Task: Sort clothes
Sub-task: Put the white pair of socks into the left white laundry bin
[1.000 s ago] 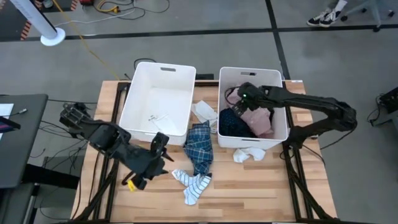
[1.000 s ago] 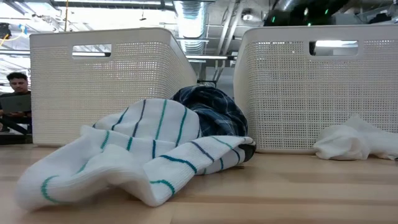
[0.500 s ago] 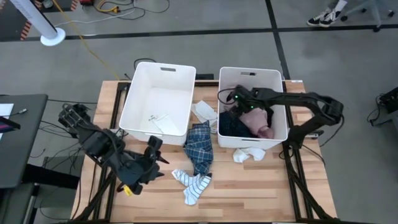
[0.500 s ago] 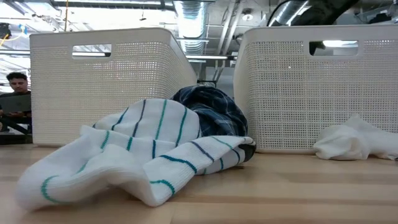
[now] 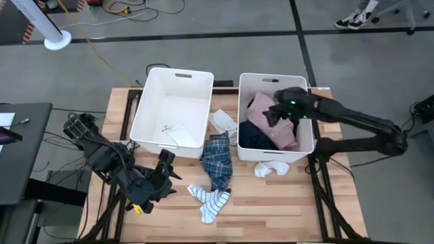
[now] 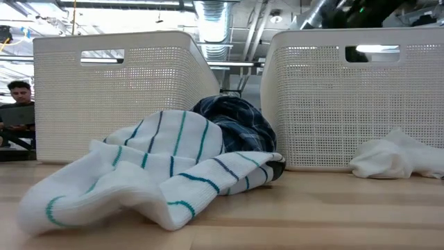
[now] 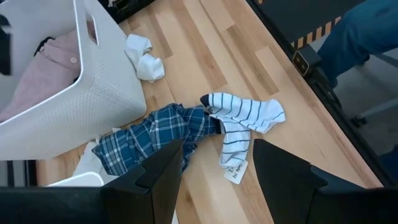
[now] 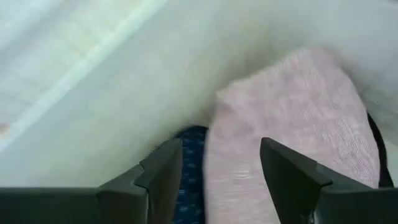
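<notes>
Right hand (image 5: 277,115) has pulled back over the right tub (image 5: 308,139), fingers apart and empty; the pink garment (image 5: 271,127) now lies spread inside, so count it sorted. Left hand (image 5: 163,177), half-open and empty, waits near-left on the bench (image 5: 285,203); your plaid shirt (image 5: 217,157) and striped sock (image 5: 211,200) remain.

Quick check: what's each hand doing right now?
Left hand: open, empty, above the table near the striped socks.
Right hand: open, empty, over the pink garment in the right tub.

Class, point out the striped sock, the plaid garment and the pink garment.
striped sock (image 5: 211,200), high view, its middle.
plaid garment (image 5: 218,159), high view, its middle.
pink garment (image 5: 266,123), high view, its flat upper part.
</notes>
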Controlling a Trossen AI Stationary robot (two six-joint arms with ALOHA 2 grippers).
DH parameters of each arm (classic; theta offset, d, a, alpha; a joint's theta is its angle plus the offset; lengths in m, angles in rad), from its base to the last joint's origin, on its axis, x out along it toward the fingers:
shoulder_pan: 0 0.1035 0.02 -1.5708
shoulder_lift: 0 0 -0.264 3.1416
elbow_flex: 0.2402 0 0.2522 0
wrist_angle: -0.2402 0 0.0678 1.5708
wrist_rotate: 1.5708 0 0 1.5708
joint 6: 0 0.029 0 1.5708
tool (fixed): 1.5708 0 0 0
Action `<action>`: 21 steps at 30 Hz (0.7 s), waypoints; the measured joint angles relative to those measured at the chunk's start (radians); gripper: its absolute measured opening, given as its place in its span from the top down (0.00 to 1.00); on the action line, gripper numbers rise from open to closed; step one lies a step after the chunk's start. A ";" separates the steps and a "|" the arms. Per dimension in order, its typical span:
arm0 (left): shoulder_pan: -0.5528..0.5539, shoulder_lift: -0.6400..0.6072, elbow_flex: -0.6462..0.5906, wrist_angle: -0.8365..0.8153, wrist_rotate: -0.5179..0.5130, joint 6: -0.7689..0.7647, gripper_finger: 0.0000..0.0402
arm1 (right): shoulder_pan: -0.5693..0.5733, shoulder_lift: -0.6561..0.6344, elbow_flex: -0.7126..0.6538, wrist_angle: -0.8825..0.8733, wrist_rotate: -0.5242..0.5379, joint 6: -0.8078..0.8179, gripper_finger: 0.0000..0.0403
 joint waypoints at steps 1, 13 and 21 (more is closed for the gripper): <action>-0.002 0.000 0.000 0.000 0.000 -0.003 0.52 | 0.015 -0.025 0.000 0.008 0.002 0.002 0.42; -0.024 0.019 -0.025 0.003 0.000 -0.020 0.52 | 0.346 -0.161 0.002 0.226 0.010 -0.049 0.42; -0.022 0.021 -0.120 0.007 -0.002 -0.052 0.52 | 0.637 -0.103 0.002 0.325 0.010 -0.139 0.42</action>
